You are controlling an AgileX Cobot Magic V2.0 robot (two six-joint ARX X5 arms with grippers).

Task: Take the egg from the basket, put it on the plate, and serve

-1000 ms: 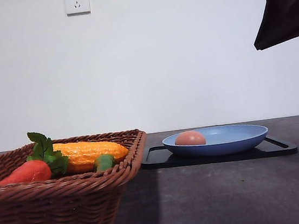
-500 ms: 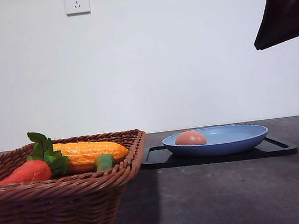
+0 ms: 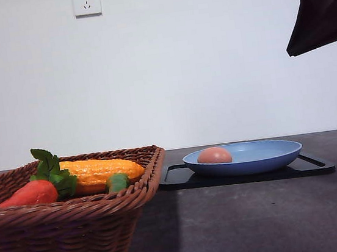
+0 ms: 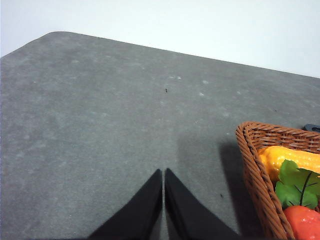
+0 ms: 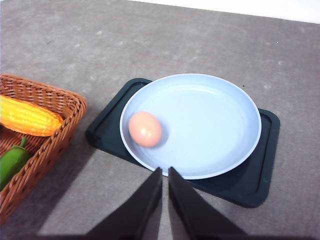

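Smooth tan egg on matte round blue plate beside woven wicker basket; both claws together, empty.

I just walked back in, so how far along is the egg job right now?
Done: the egg lies in the blue plate, which sits on the black tray, outside the basket. In hand: nothing; the left gripper and right gripper are both shut and empty. Left: nothing.
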